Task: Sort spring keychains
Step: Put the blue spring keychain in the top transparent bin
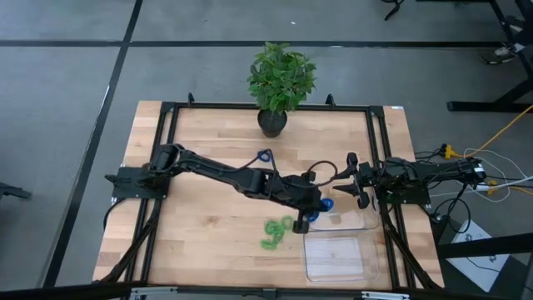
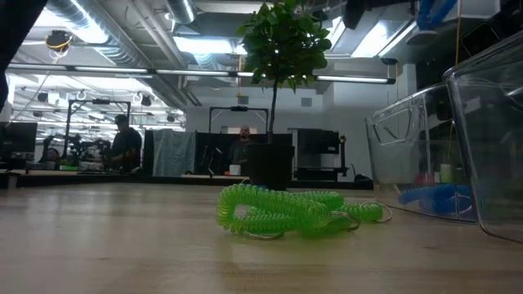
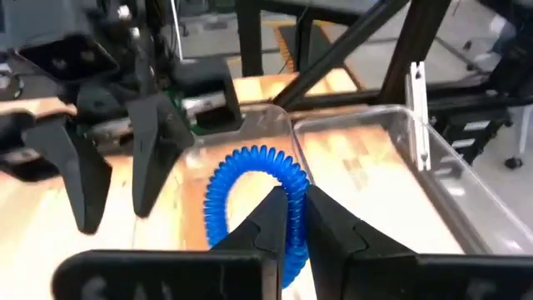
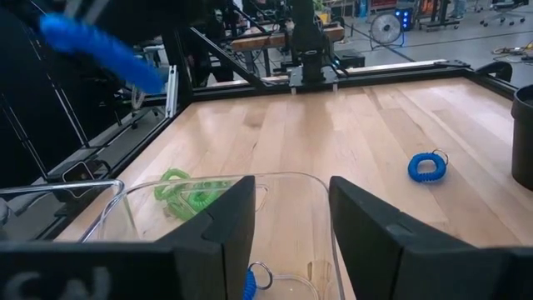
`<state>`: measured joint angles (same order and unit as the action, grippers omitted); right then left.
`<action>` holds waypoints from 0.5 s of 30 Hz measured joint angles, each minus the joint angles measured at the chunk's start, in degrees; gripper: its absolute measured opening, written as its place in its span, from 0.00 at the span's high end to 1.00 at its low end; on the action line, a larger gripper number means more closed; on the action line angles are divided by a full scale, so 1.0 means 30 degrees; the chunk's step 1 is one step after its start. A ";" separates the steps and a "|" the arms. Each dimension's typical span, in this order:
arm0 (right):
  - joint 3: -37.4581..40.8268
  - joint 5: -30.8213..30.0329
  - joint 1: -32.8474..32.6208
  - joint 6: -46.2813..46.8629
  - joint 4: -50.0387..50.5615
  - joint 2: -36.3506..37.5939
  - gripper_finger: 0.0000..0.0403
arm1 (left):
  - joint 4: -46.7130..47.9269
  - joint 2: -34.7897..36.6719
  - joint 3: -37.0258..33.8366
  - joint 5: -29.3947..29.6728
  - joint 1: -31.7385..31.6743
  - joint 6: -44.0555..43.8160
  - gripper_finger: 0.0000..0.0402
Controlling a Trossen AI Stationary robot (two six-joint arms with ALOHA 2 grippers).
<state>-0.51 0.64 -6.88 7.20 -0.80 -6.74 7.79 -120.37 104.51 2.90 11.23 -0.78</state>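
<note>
left claw (image 3: 287,221) pinched on blue spring keychain (image 3: 250,179), hung over clear tray (image 1: 346,218) at surface's 4 o'clock, likely for drop | right claw (image 4: 291,229) spread, empty, at 3 o'clock | green keychains (image 1: 275,232) at 6 | stray blue one (image 4: 427,166) near 12

Bright green coiled spring keychains (image 1: 276,231) heaped together at the table's six o'clock. One blue coiled keychain (image 3: 254,187) pinched aloft just to their two o'clock; another blue keychain (image 1: 264,154) lying alone toward twelve, near the far edge.
</note>
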 joint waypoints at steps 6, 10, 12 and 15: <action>0.0000 0.0000 0.0002 0.0000 -0.0004 -0.0002 0.62 | 0.0033 -0.0782 -0.0004 -0.0148 -0.0075 -0.0004 0.93; 0.0000 0.0000 0.0002 0.0000 -0.0003 0.0001 0.62 | 0.0150 -0.1343 -0.0012 -0.0398 -0.0062 0.0000 0.93; 0.0000 -0.0006 -0.0005 0.0000 -0.0007 0.0004 0.62 | 0.0148 -0.1689 0.0004 -0.0426 -0.0056 0.0000 0.93; 0.0000 -0.0007 0.0002 0.0000 -0.0007 0.0005 0.62 | 0.0311 -0.2077 -0.0016 -0.0423 -0.0131 0.0001 0.93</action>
<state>-0.51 0.62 -6.87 7.20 -0.82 -6.72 8.72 -126.60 104.47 1.63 10.83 -0.77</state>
